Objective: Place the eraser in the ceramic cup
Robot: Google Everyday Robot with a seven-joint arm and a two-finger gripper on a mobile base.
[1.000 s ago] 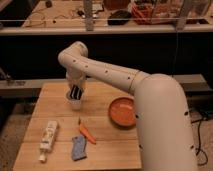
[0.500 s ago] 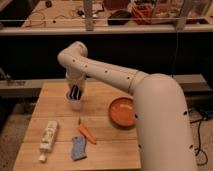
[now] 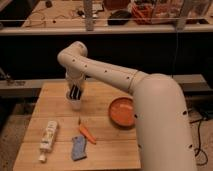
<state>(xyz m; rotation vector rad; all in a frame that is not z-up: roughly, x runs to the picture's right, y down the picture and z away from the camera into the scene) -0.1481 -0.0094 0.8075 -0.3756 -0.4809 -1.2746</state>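
Note:
A small white ceramic cup stands on the wooden table, left of the middle. My gripper points straight down, directly over the cup, with its dark tip at or just inside the cup's rim. I cannot make out the eraser; whatever is at the gripper's tip is hidden by the cup and the gripper itself.
A wide orange bowl sits to the right of the cup. A small orange carrot-like piece, a blue-grey flat object and a white tube lie nearer the table's front. My arm fills the right side.

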